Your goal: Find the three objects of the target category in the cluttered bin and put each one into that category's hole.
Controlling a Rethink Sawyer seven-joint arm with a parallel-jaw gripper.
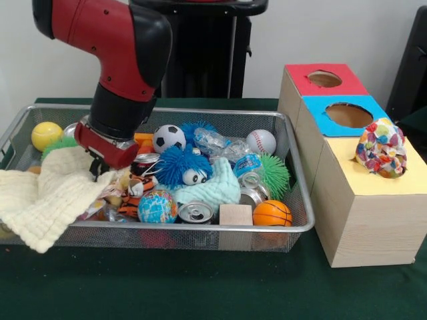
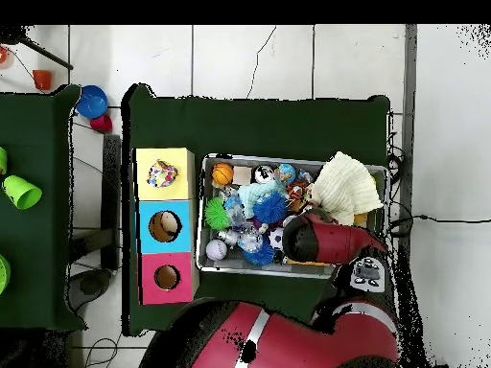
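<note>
A wire mesh bin holds a jumble of balls, cans, cloths and toys. My gripper is down in its left end, right at the edge of a pale yellow cloth that hangs over the rim; the wrist hides how it stands. In the overhead view the red arm covers that spot beside the cloth. Beside the bin a wooden box has a red hole, a blue hole and a yellow section where a crumpled multicoloured cloth rests.
In the bin lie a soccer ball, baseball, basketball, globe ball, yellow ball, blue fuzzy toy, green spiky ball, cans, crushed bottle, wooden block and mint cloth.
</note>
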